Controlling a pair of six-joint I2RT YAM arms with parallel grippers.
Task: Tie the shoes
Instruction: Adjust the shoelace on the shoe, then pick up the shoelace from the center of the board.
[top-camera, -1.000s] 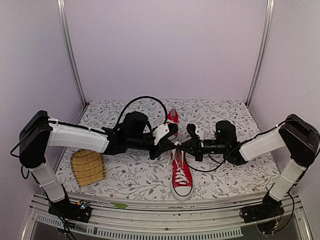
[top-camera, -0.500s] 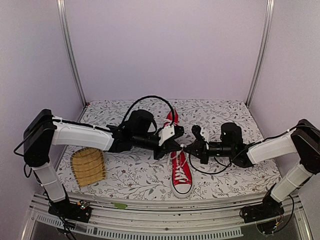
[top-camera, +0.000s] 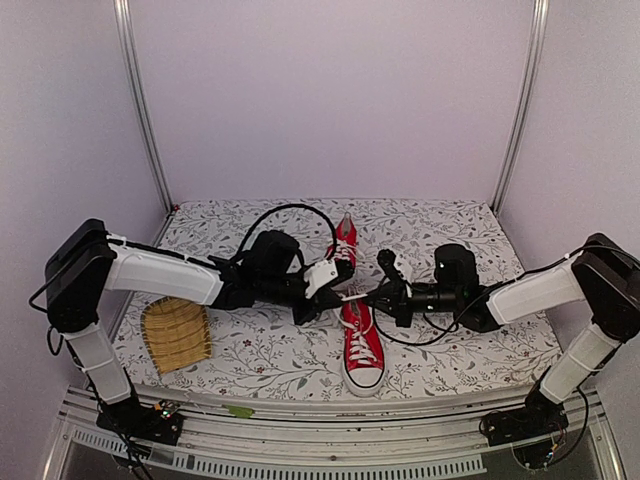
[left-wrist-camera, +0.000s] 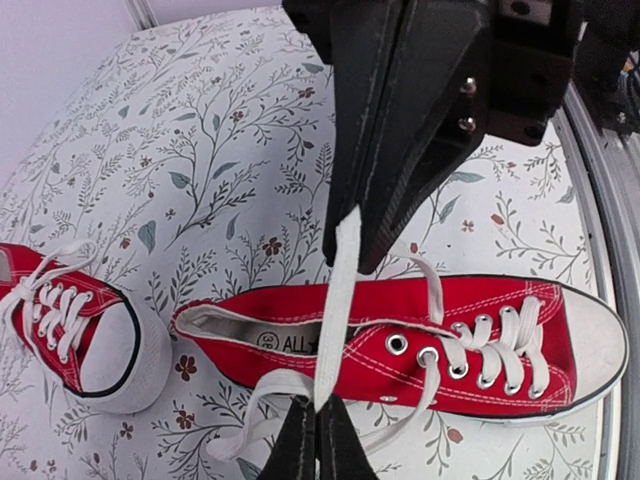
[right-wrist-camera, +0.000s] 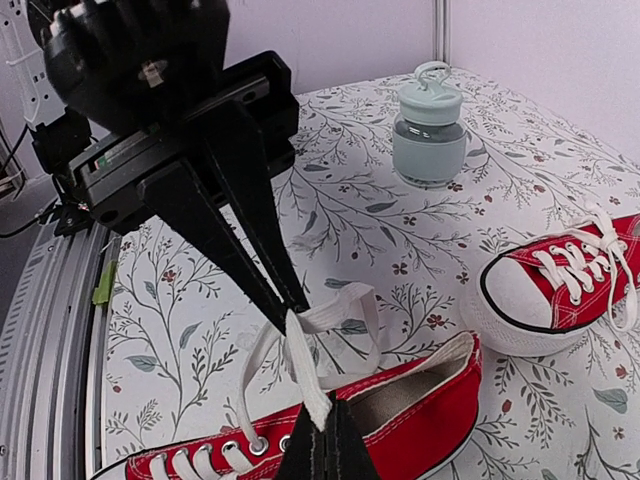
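Observation:
The near shoe (top-camera: 362, 348) is a red sneaker with a white toe cap, lying toe toward the front edge. The second shoe (top-camera: 345, 234) lies behind it. Over the near shoe's opening my left gripper (top-camera: 343, 291) and right gripper (top-camera: 372, 297) face each other a little apart, the lace stretched between them. In the left wrist view my left gripper (left-wrist-camera: 318, 425) is shut on a white lace (left-wrist-camera: 336, 300), which runs straight up to the right gripper's tips. A slack loop (left-wrist-camera: 235, 410) hangs beside my fingers. In the right wrist view my right gripper (right-wrist-camera: 325, 432) is shut on the same lace (right-wrist-camera: 305, 368).
A woven yellow mat (top-camera: 176, 333) lies at the front left. A pale green lidded jar (right-wrist-camera: 429, 135) stands on the floral tablecloth beyond the left arm. A black cable (top-camera: 290, 208) arches over the left wrist. Metal rails run along the table's front edge (top-camera: 320, 425).
Both grippers stayed shut on the lace. The left gripper swung right, then came back left and lower. The right gripper drew away to the right, then closed in again.

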